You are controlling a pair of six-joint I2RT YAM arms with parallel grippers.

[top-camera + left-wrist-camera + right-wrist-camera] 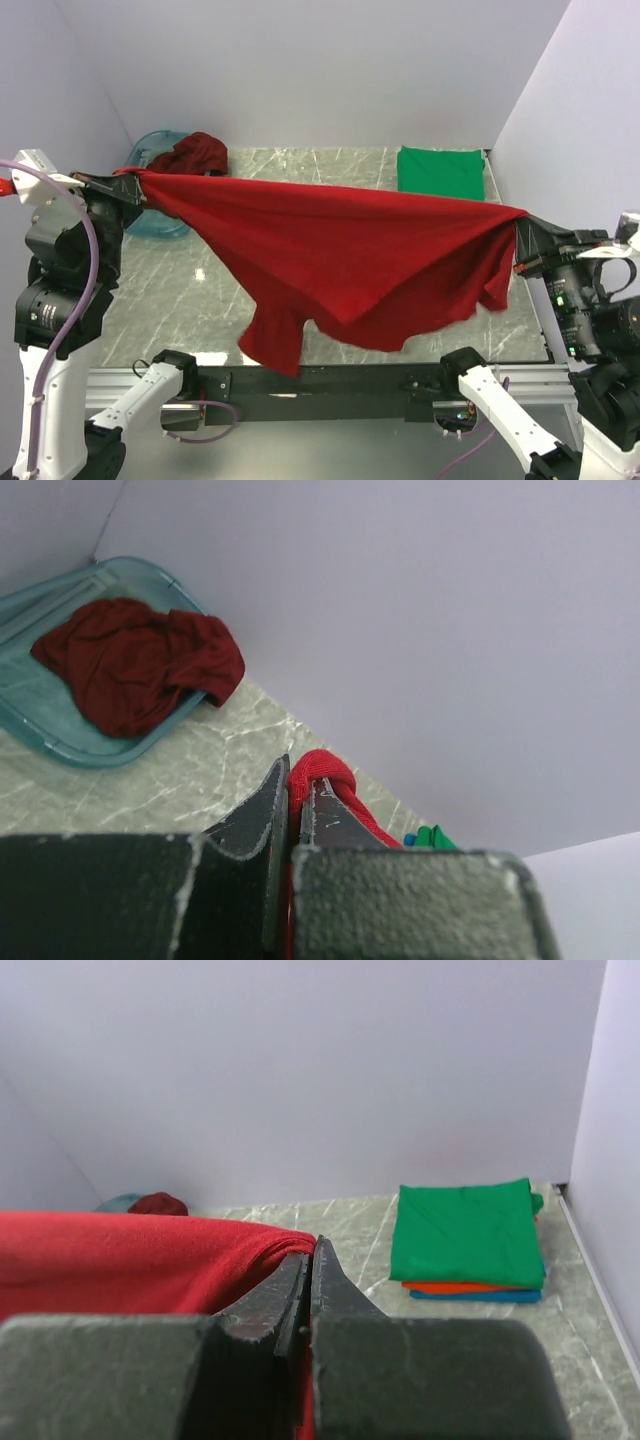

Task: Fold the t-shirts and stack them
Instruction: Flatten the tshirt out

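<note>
Two red t-shirt [350, 250] corners are pinched by left gripper [133, 182] and right gripper [519, 223] (hem sags to table's [180, 290] near edge).

Both arms: white moulded lower links, black rounded joint housings above. Left arm [60, 290] carried a thick lilac cable [88, 250] up its side, with a white block and a red tab at the wrist. Right arm [585, 320] showed small green lights [560, 298] and a thin lilac lead near its base. Left gripper [297, 780] and right gripper [312, 1252]: dark wedge-shaped fingers, edges scuffed pale.
</note>
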